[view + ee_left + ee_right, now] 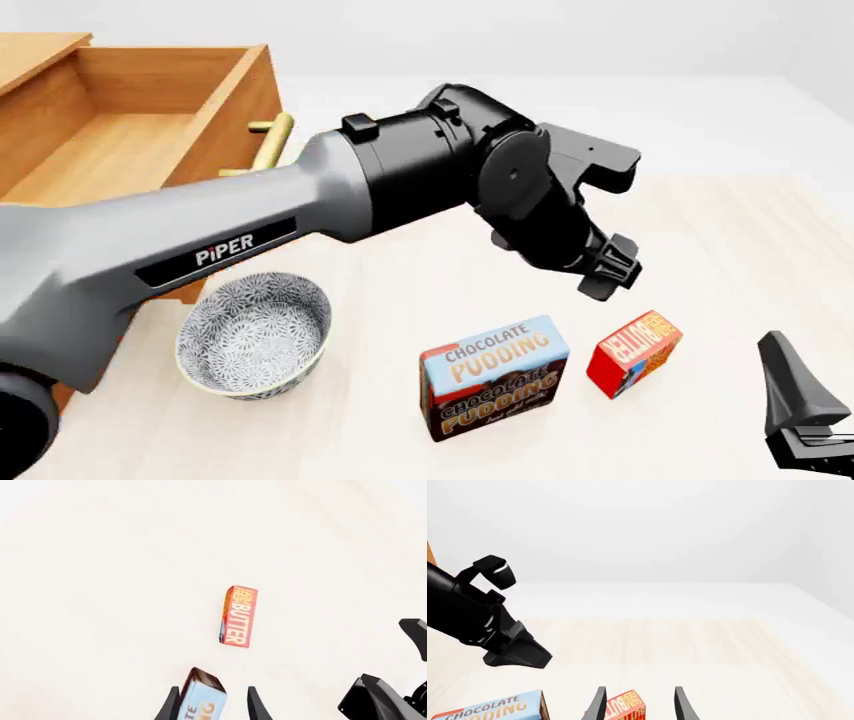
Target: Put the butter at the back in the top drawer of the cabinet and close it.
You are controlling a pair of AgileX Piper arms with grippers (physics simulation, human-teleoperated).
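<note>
The right tool [801, 415] sits nearest, at the front right corner of the table [747, 260]; its wrist view shows the fingers [598, 705] spread apart, holding nothing, with the butter [635, 352] seen between them but beyond the tips. The butter stands on the table just right of the pudding box [495, 378], apart from it. Left of the pudding box rests a patterned bowl [254, 335]. The left tool [607, 265] hovers above the two boxes, fingers [256, 707] apart and empty. At the back left, the cabinet [34, 55] has its top drawer [134, 130] pulled open, its brass handle [274, 140] partly hidden behind the left arm.
</note>
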